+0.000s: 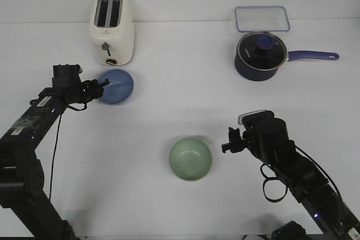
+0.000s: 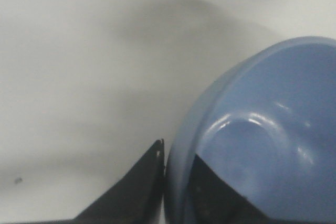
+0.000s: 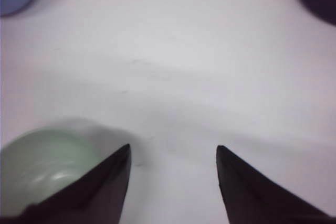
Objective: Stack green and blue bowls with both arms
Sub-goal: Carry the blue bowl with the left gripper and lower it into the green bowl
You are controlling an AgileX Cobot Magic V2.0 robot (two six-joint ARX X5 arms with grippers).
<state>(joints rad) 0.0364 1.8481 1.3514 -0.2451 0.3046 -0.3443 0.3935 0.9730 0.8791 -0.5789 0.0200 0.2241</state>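
While left fingers [image 2: 176, 182] straddled near rim of blue bowl [image 1: 116, 86] — clamped on wall, bowl by toaster [image 1: 111, 28] — right fingers [image 3: 173, 182] hung spread, holding nothing; green bowl [image 1: 190, 158] sat just beside them on surface [image 1: 169, 105], toward centre.

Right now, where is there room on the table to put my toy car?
Biggest bare patch: mid-table, between blue bowl, green bowl and saucepan. Also free between toaster and the clear lid. Crowded around each claw.
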